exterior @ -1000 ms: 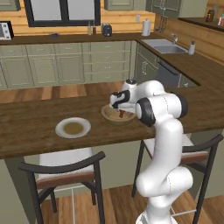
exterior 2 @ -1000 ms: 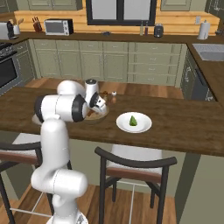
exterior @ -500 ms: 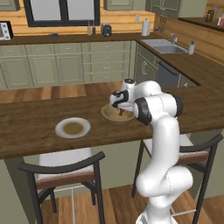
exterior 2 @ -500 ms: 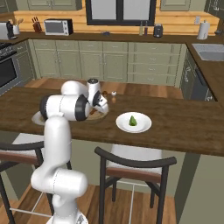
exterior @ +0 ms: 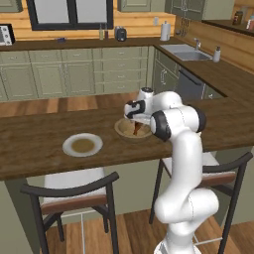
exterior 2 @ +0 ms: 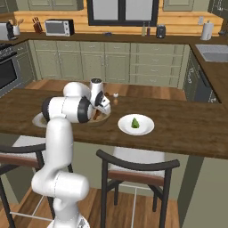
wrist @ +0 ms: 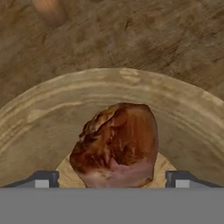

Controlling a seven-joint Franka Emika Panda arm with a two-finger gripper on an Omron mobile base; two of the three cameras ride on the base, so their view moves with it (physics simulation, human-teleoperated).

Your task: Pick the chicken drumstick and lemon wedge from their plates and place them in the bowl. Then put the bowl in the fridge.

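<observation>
**Drumstick in the bowl**

The white arm bends down over the wooden counter. Its gripper points into the bowl. The two finger tips are spread wide, one on each side of the chicken drumstick. They do not touch it. The drumstick is inside the bowl's rim. The lemon wedge lies on its white plate, just beside the bowl. The other plate sits apart. The arm has barely moved since a moment ago.

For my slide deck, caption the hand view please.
Chicken drumstick between the open gripper fingertips, in the wooden bowl.
</observation>
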